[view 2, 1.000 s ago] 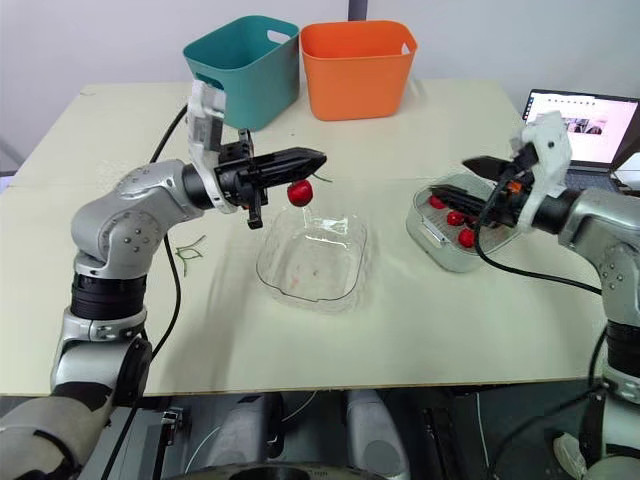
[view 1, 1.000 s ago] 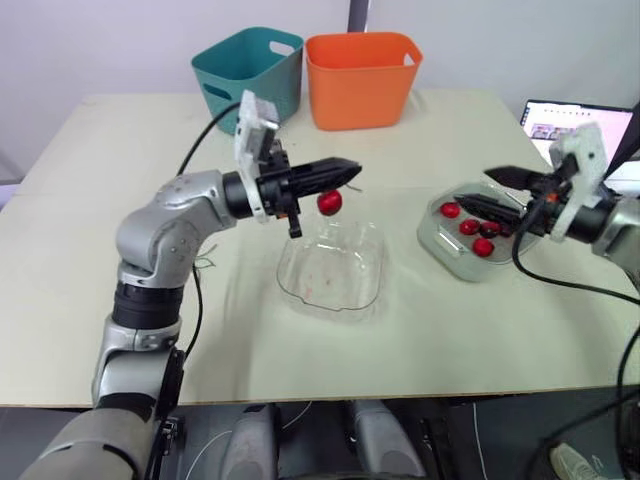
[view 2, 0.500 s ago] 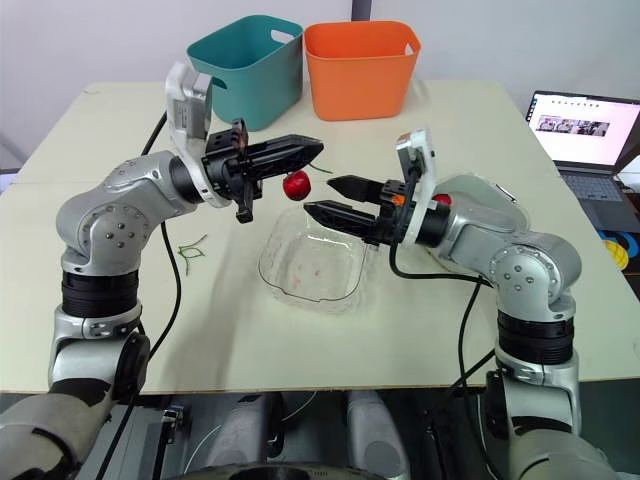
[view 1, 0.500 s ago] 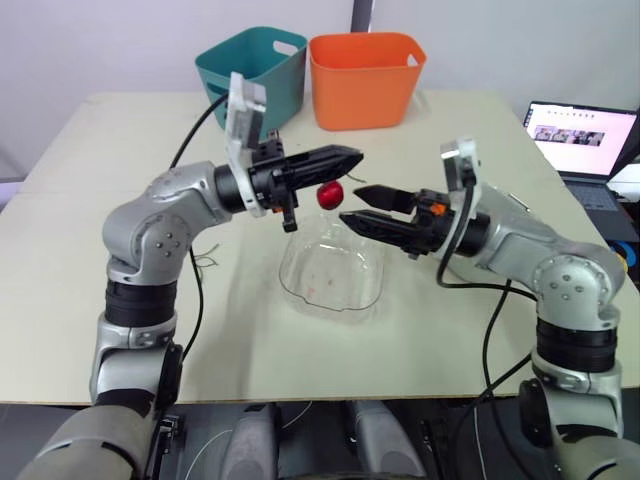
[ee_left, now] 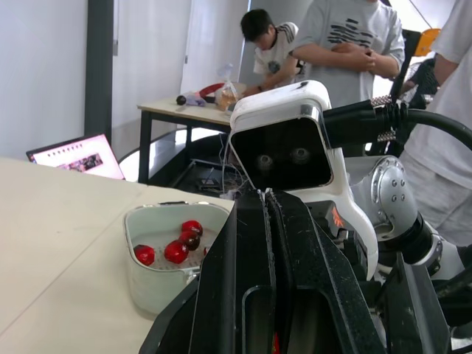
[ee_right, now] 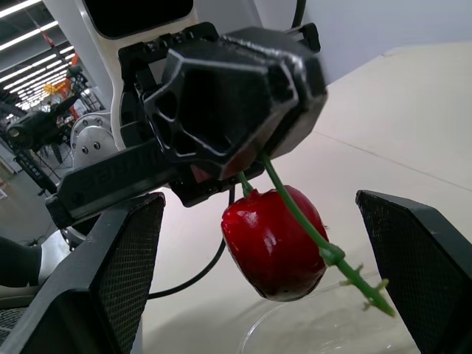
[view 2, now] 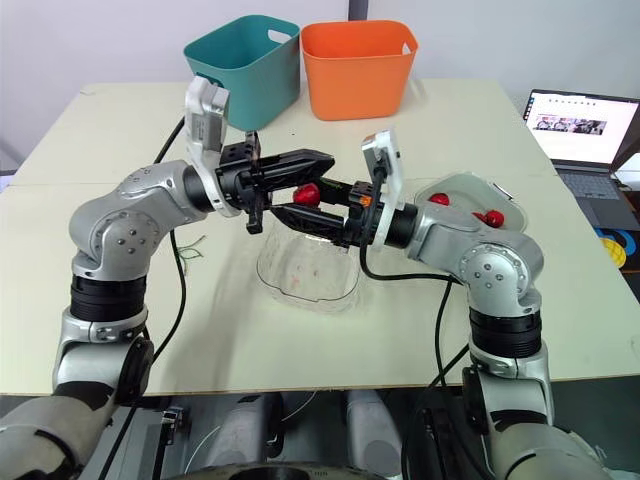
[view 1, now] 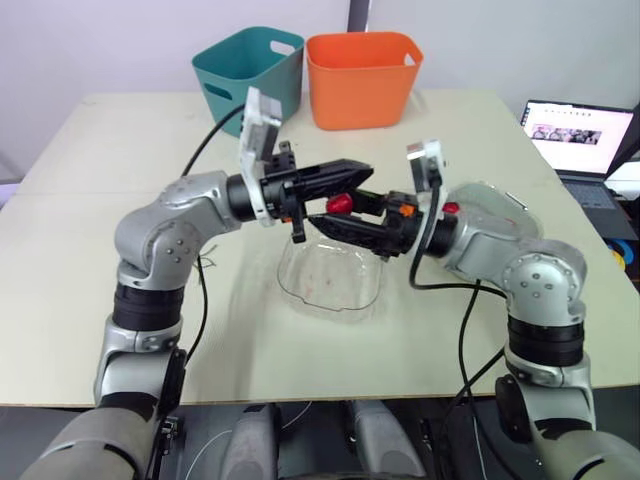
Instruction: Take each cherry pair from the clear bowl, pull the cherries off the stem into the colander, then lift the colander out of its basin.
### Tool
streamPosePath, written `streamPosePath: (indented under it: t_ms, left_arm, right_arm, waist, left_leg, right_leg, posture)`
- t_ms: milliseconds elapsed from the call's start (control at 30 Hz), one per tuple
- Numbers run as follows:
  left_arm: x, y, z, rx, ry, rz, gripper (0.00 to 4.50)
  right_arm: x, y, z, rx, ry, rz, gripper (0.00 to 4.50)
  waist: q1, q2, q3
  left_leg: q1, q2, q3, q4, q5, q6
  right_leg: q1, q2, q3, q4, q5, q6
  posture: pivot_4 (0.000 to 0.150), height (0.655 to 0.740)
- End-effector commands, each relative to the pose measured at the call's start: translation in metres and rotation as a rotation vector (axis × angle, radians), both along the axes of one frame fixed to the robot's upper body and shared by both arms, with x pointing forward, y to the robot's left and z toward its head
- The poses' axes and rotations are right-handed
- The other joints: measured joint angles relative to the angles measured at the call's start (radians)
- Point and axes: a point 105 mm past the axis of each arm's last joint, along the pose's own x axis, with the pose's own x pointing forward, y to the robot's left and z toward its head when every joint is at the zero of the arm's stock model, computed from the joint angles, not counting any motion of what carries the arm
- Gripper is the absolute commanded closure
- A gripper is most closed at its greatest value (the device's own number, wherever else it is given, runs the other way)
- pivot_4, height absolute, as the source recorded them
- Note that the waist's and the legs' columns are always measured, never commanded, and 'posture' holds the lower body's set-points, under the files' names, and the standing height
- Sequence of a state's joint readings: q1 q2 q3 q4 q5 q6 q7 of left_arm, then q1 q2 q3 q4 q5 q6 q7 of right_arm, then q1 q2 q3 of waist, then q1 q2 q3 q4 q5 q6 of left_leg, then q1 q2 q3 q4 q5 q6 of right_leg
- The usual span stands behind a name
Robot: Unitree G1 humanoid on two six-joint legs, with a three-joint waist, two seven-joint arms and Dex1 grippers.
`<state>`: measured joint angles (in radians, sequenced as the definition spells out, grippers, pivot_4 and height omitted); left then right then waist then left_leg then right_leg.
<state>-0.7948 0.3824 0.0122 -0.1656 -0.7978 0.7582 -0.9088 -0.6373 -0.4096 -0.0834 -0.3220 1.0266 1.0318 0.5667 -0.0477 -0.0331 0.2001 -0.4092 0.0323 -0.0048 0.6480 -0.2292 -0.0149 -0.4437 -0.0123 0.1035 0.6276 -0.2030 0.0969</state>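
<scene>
A red cherry (view 1: 341, 203) hangs by its green stem from my left gripper (view 1: 360, 173), which is shut on the stem above the clear bowl (view 1: 335, 300). My right gripper (view 1: 335, 211) is open, one finger (ee_right: 125, 280) on each side of the cherry (ee_right: 273, 240) without touching it. A bare piece of stem forks off beside the cherry. The clear bowl looks empty apart from faint red marks. To the right, the pale colander (view 2: 462, 184) in its basin holds several red cherries (ee_left: 177, 251).
A teal bin (view 1: 250, 75) and an orange bin (view 1: 362, 78) stand at the table's back edge. An open laptop (view 1: 575, 130) sits at the far right. Loose green stems (view 2: 188, 250) lie left of the bowl. People stand in the background of the left wrist view.
My right arm swung left from the colander to the bowl and now brackets the cherry. My left gripper kept hold of the stem and stayed at about the same height.
</scene>
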Motion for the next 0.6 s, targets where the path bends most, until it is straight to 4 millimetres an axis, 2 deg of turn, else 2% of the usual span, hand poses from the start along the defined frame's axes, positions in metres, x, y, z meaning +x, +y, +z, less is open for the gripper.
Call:
streamPosePath:
  t_ms: [33, 67, 100, 133, 400, 600]
  left_arm:
    - [-0.006, -0.002, 0.010, -0.015, -0.052, -0.016, 4.50]
    - [-0.006, -0.001, 0.010, -0.015, -0.052, -0.016, 4.50]
    - [-0.006, -0.001, 0.010, -0.014, -0.052, -0.016, 4.50]
    - [-0.006, -0.001, 0.010, -0.015, -0.052, -0.016, 4.50]
    - [-0.005, 0.000, 0.011, -0.015, -0.055, -0.009, 4.50]
    - [0.000, 0.005, 0.021, -0.041, -0.078, 0.020, 4.50]
  right_arm:
    - [-0.006, 0.005, 0.014, 0.025, -0.064, 0.021, 0.02]
    - [-0.005, 0.005, 0.014, 0.026, -0.064, 0.018, 0.02]
    - [-0.005, 0.005, 0.014, 0.027, -0.064, 0.016, 0.44]
    - [-0.005, 0.005, 0.014, 0.028, -0.065, 0.015, 0.62]
    - [-0.008, 0.005, 0.012, 0.017, -0.068, 0.016, 3.45]
    - [-0.010, 0.003, -0.002, -0.039, -0.050, 0.014, 3.45]
  waist:
    - [0.000, 0.000, 0.000]
    - [0.000, 0.000, 0.000]
    - [0.000, 0.000, 0.000]
    - [0.000, 0.000, 0.000]
    - [0.000, 0.000, 0.000]
    - [0.000, 0.000, 0.000]
  left_leg:
    - [0.000, 0.000, 0.000, 0.000, 0.000, 0.000]
    - [0.000, 0.000, 0.000, 0.000, 0.000, 0.000]
    - [0.000, 0.000, 0.000, 0.000, 0.000, 0.000]
    - [0.000, 0.000, 0.000, 0.000, 0.000, 0.000]
    - [0.000, 0.000, 0.000, 0.000, 0.000, 0.000]
    - [0.000, 0.000, 0.000, 0.000, 0.000, 0.000]
  right_leg:
    - [0.000, 0.000, 0.000, 0.000, 0.000, 0.000]
    - [0.000, 0.000, 0.000, 0.000, 0.000, 0.000]
    - [0.000, 0.000, 0.000, 0.000, 0.000, 0.000]
    - [0.000, 0.000, 0.000, 0.000, 0.000, 0.000]
    - [0.000, 0.000, 0.000, 0.000, 0.000, 0.000]
    - [0.000, 0.000, 0.000, -0.001, 0.000, 0.000]
  posture:
    - [0.150, 0.7400]
    - [0.150, 0.7400]
    - [0.150, 0.7400]
    - [0.150, 0.7400]
    - [0.150, 0.7400]
    - [0.150, 0.7400]
